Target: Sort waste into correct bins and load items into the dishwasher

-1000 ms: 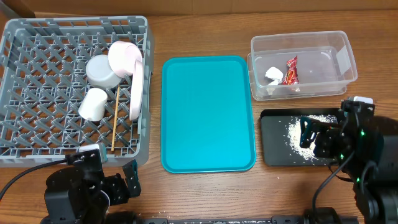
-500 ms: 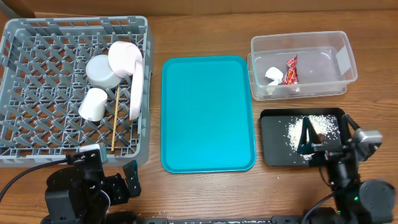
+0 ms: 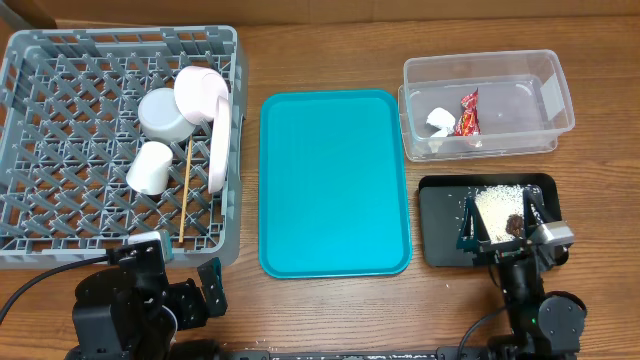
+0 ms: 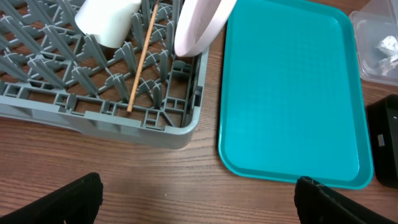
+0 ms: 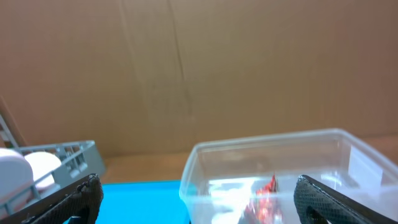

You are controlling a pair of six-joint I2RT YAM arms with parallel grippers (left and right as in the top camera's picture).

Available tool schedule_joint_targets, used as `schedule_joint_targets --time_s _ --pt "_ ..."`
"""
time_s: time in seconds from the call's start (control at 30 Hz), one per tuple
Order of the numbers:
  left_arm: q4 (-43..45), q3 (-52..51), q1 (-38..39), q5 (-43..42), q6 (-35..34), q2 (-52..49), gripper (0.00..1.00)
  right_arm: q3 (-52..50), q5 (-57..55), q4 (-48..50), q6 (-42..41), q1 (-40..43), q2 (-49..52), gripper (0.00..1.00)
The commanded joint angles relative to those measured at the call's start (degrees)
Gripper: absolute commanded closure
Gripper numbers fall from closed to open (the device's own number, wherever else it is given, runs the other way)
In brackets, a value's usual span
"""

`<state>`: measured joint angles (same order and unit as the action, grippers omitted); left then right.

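The grey dish rack [image 3: 60, 150] at the left holds the pale grey bowl [image 3: 163, 112], a small pink plate [image 3: 203, 92], the large plate on edge [image 3: 218, 145], the white cup [image 3: 150, 167] and the wooden stick [image 3: 185, 190]. The clear tub [image 3: 520, 110] holds the red wrapper [image 3: 468, 113] and the white tissue [image 3: 438, 120]. The black tray [image 3: 440, 235] holds rice [image 3: 493, 207] and a brown lump [image 3: 515, 224]. My right gripper [image 3: 502, 230] is open and empty over the tray's front edge; its wrist view [image 5: 199, 208] faces the tub [image 5: 267, 168]. My left gripper [image 4: 199, 208] is open and empty.
The flat teal tray [image 3: 335, 180] lies between rack and tub, bare. In the left wrist view the rack's front corner [image 4: 180, 124], stick [image 4: 142, 59] and teal tray [image 4: 289, 93] show. A brown cardboard wall [image 5: 186, 62] stands behind the table.
My right arm has dropped a little and tilted up, uncovering the rice and brown lump on the black tray. The left arm has not moved.
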<state>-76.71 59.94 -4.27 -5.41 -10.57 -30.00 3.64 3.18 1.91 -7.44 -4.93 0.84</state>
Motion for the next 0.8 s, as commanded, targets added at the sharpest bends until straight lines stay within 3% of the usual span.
schedule_joint_targets --time_s 0.0,0.13,0.77 --pt "0.2 0.0 -0.2 -0.6 -0.8 0.4 0.0 -1.8 0.3 -0.9 0.2 -0.3 -0.7 0.0" --pt "0.2 0.0 -0.2 -0.6 -0.8 0.4 0.0 -3.1 -0.1 -6.5 0.2 -0.3 -0.7 0.0" --pt "0.2 0.0 -0.2 -0.6 -0.8 0.4 0.0 -3.1 -0.6 -6.5 0.2 -0.3 -0.6 0.0"
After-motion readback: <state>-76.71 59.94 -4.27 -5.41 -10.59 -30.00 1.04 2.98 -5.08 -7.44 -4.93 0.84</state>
